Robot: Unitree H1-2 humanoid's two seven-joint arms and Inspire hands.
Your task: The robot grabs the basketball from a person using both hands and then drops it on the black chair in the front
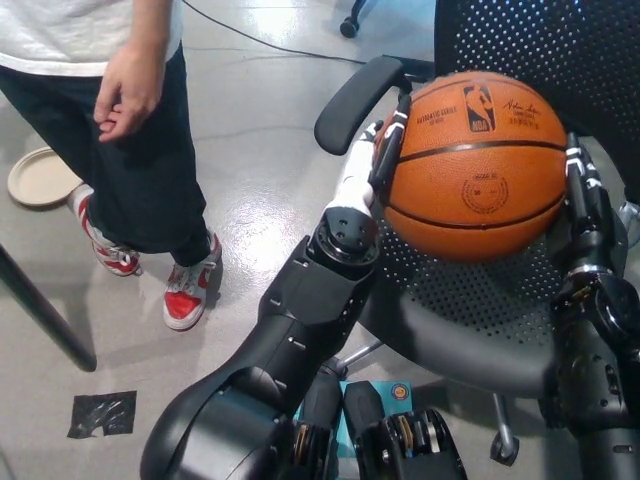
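while the ball (pixel 475 165) sits pressed between the two hands, it hangs low over the seat (pixel 460 310) of the black chair (pixel 500 40), just above or barely touching the perforated surface; the view down cannot settle which. the white left hand (pixel 368 165) lies flat against the ball's left flank, beside the chair's armrest (pixel 355 100), and the black right hand (pixel 585 195) presses the opposite flank, fingers laid upward along the curve. neither hand wraps the ball; each is spread against it, and the hold looks to come from the squeeze between them, so both count as closed on the ball together. the ball is an inflated leather-look sphere, pebbled and grooved, likely fairly grippy and moderately light for these arms, firm but springy. being round and wider than either hand, it seems best taken as it is here, at opposite points near its widest line, with even pressure; an uneven squeeze would probably squirt it up or down. when let go it is likely to bounce and roll, and the seat slopes toward its front edge, so a release from low down, both hands parting at once, should keep it on the chair. a person (pixel 110 60) stands at the left, well apart from the ball, one hand (pixel 125 90) hanging loosely by the hip. a pale dish (pixel 35 180) lies on the floor (pixel 260 200) behind the person's legs.
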